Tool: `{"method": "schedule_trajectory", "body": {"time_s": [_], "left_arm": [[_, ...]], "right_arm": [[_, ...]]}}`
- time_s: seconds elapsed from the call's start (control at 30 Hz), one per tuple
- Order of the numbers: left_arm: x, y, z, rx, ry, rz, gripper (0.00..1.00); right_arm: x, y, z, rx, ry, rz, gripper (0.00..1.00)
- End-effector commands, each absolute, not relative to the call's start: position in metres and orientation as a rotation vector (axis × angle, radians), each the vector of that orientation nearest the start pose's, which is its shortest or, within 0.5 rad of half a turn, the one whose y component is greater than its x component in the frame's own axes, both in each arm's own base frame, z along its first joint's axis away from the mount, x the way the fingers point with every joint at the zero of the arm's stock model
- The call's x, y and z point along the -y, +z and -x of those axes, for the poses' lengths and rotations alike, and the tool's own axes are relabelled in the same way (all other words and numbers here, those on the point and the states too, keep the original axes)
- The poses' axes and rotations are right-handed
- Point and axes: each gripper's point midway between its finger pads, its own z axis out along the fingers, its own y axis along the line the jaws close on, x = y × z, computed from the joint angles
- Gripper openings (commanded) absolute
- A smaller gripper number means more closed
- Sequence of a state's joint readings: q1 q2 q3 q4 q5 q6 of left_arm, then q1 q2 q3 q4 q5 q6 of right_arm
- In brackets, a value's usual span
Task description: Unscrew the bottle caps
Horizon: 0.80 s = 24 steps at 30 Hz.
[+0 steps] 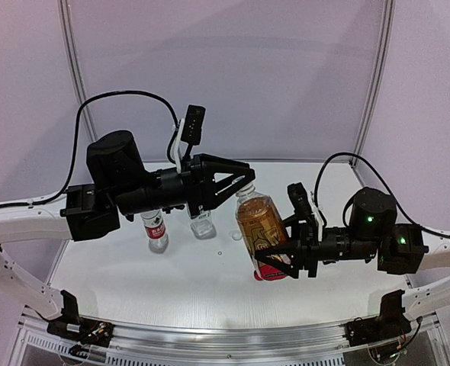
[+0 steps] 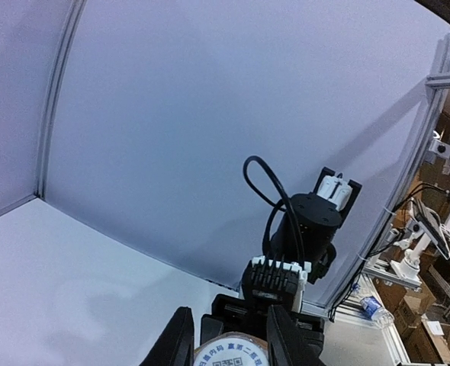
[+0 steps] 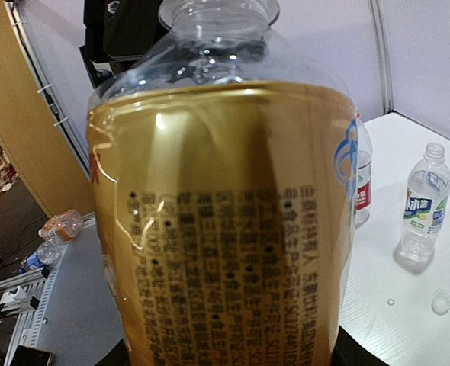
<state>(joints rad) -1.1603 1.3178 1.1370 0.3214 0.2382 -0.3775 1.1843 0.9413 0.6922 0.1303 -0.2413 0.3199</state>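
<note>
Amber bottle [image 1: 260,219] in right pincer [image 1: 280,252].

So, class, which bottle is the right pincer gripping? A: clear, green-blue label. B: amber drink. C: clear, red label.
B: the right pincer is clamped round the tilted amber drink bottle, while the red-label bottle and the green-blue-label bottle stand free on the table.

robotics lab booth, white table [image 1: 118,284], pale wall panels [image 1: 233,76], aluminium framing [image 2: 445,76], cardboard boxes [image 2: 414,345] beyond
</note>
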Motion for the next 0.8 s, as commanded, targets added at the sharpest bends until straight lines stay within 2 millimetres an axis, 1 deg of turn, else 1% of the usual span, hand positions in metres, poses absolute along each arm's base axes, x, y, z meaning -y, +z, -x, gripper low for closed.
{"method": "schedule_trajectory", "body": {"time_s": [0.0, 0.07, 0.13, 0.17, 0.27, 0.4, 0.5, 0.63, 0.77], "left_arm": [[0.428, 0.398, -0.151, -1.502, -1.32, -0.743, 0.07], [0.425, 0.392, -0.163, -1.567, -1.252, -0.647, 0.07], [0.422, 0.387, -0.176, -1.633, -1.186, -0.525, 0.06], [0.421, 0.381, -0.181, -1.667, -1.151, -0.476, 0.06], [0.416, 0.374, -0.194, -1.727, -1.078, -0.339, 0.06], [0.41, 0.368, -0.203, -1.757, -1.087, -0.194, 0.06], [0.406, 0.372, -0.206, -1.753, -1.103, -0.133, 0.04], [0.405, 0.382, -0.205, -1.726, -1.127, -0.13, 0.04], [0.401, 0.383, -0.205, -1.709, -1.093, -0.156, 0.04]], "right_arm": [[-0.328, 0.28, -0.137, -1.725, 1.054, 0.768, 0.0], [-0.319, 0.273, -0.157, -1.776, 0.939, 0.677, 0.0], [-0.314, 0.263, -0.168, -1.827, 0.849, 0.637, 0.0], [-0.313, 0.259, -0.174, -1.846, 0.809, 0.617, 0.0], [-0.312, 0.249, -0.184, -1.894, 0.726, 0.598, 0.0], [-0.311, 0.24, -0.192, -1.929, 0.651, 0.577, 0.0], [-0.313, 0.234, -0.194, -1.95, 0.623, 0.587, 0.0], [-0.318, 0.23, -0.195, -1.962, 0.617, 0.607, 0.0], [-0.319, 0.228, -0.195, -1.968, 0.607, 0.608, 0.0]]}}
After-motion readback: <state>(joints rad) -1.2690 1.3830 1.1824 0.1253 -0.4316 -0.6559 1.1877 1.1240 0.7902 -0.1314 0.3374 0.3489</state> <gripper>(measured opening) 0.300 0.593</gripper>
